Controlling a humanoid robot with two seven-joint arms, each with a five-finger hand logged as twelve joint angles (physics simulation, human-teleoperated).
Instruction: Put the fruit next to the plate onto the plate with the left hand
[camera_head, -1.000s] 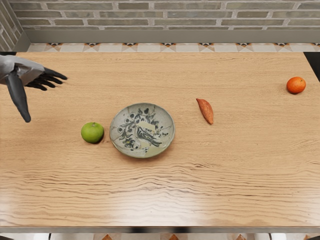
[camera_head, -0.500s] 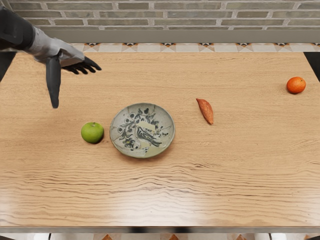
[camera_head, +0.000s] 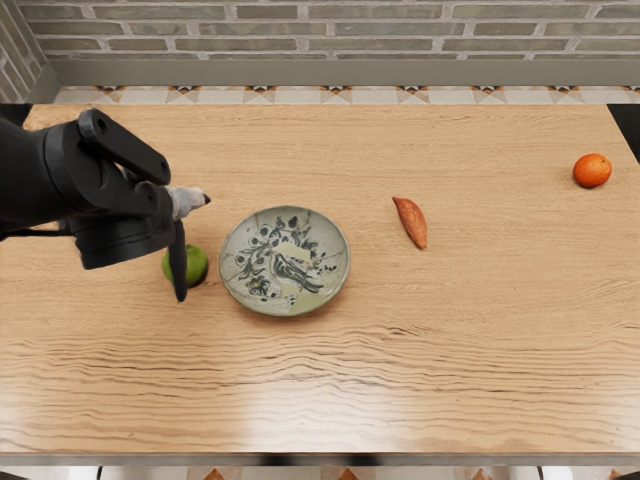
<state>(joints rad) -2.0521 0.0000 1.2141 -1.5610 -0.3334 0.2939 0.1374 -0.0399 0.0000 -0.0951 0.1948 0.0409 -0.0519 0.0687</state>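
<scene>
- We count one green apple, partly hidden.
- We count one patterned plate.
- We count one sweet potato.
- We count one orange.

the table is pale honey wood with wavy darker grain. the plate is grey-green glaze under a dark blue-black leaf-and-flower pattern. at its 9 o'clock the fruit is bright green. at its 2 o'clock the sweet potato is reddish brown, and farther that way the orange is vivid orange. the left arm is matt black, the left hand light grey turning black. at 12 o'clock a grey brick wall stands above a cream tile strip with dark star motifs.
</scene>
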